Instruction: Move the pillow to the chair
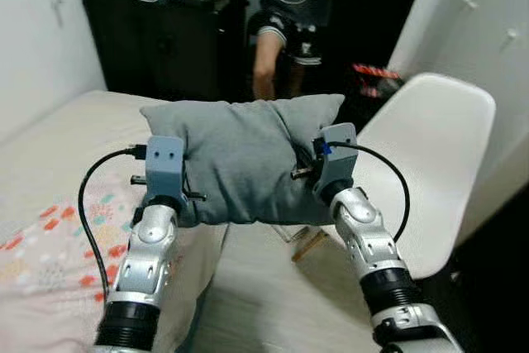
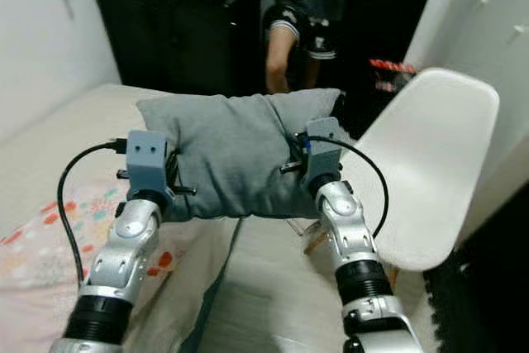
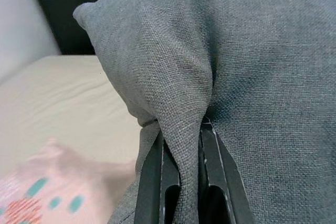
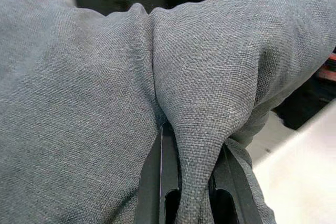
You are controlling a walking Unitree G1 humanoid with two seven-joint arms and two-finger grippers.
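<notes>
Currently my left pincer (image 3: pixel 181 182) and right pincer (image 4: pixel 191 182) are each clamped on pillow (image 1: pixel 244 159) fabric, lifted above the bed (image 1: pixel 50 163) edge; chair (image 1: pixel 430 155) placement remains.

A small bedroom in a home. A bed (image 1: pixel 74 163) with a beige sheet and a flower-print cover (image 1: pixel 50 245) fills the left side, a white moulded chair (image 1: pixel 430 163) stands beside it, and a black cabinet (image 1: pixel 165 31) with cables on top stands against the far wall, a person (image 1: pixel 293 14) next to it.
</notes>
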